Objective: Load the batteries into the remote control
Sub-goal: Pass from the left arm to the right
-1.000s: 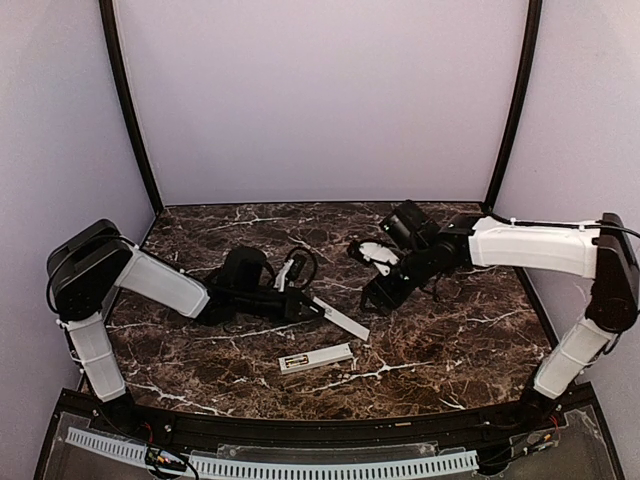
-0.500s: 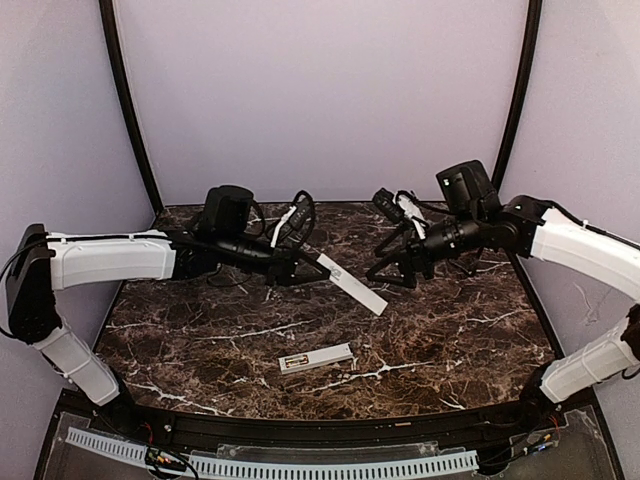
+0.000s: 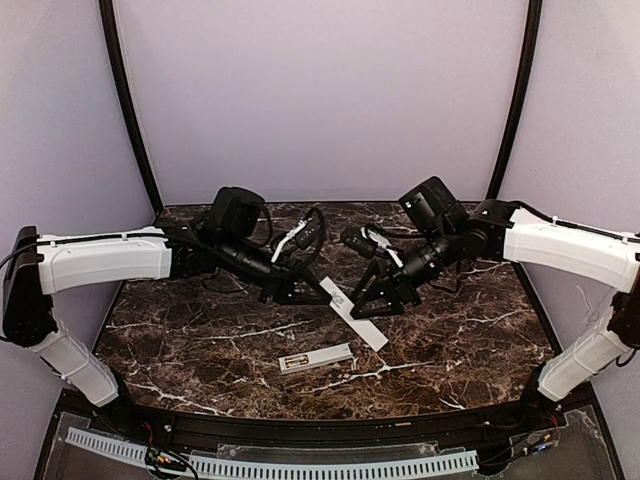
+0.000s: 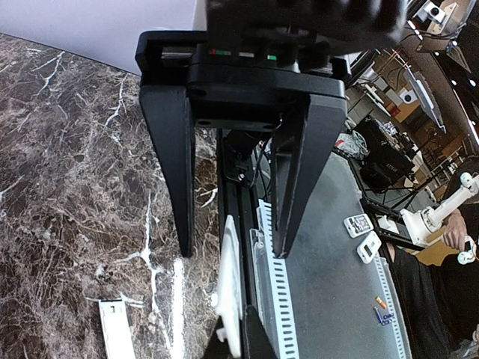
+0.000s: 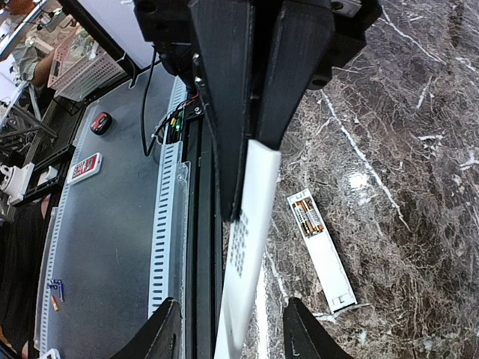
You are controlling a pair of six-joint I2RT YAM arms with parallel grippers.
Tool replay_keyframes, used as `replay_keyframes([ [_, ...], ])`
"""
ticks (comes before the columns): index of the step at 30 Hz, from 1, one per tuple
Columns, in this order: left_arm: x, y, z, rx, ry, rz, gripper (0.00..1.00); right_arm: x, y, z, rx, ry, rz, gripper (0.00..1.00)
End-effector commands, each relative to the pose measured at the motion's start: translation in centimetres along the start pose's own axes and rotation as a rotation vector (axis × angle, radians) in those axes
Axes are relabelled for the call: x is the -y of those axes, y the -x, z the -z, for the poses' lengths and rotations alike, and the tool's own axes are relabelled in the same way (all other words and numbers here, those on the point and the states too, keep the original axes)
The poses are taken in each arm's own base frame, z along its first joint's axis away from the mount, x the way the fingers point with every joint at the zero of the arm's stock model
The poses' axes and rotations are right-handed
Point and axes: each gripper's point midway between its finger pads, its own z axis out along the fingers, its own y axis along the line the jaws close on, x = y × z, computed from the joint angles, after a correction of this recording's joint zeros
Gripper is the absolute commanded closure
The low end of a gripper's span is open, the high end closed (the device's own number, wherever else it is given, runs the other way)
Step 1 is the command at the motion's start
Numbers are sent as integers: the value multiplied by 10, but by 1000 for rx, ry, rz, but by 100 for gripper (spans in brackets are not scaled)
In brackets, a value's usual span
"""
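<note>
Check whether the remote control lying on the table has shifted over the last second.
No. The remote control lies at the same spot and angle against the white veins of the table as before.

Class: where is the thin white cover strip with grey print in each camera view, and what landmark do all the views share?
Top view: the cover strip slants across the middle.
Left wrist view: lower middle, seen edge-on.
Right wrist view: middle down to the bottom edge, print showing.
Shared landmark: the slotted white rail, beside the strip in both wrist views.
</note>
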Motion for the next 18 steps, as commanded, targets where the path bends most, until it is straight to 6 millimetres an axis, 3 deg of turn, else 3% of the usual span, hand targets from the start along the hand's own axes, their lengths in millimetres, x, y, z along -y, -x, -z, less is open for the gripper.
replay_keyframes([
  [1, 25, 13, 9, 9, -43, -77, 100, -16, 8, -3, 3, 76, 8, 57],
  [8, 25, 21, 12, 30, -13, -114, 100, -23, 7, -11, 8, 157, -37, 100],
  [10, 24, 23, 13, 36, 9, -122, 99, -23, 11, -9, 27, 152, -37, 100],
  [12, 19, 25, 15, 50, 49, -127, 81, -22, 17, -7, 58, 146, -31, 100],
  [13, 20, 30, 19, 74, 68, -144, 64, -21, 21, -5, 76, 141, -31, 100],
  [14, 14, 33, 23, 93, 129, -144, 56, -19, 25, -3, 96, 133, -34, 100],
  [15, 11, 38, 28, 121, 168, -156, 38, -16, 30, 1, 121, 122, -35, 100],
  [17, 2, 49, 45, 205, 303, -175, 17, -5, 44, 13, 196, 80, -54, 100],
  [18, -10, 47, 59, 249, 420, -167, 12, 0, 54, 22, 252, 55, -49, 100],
])
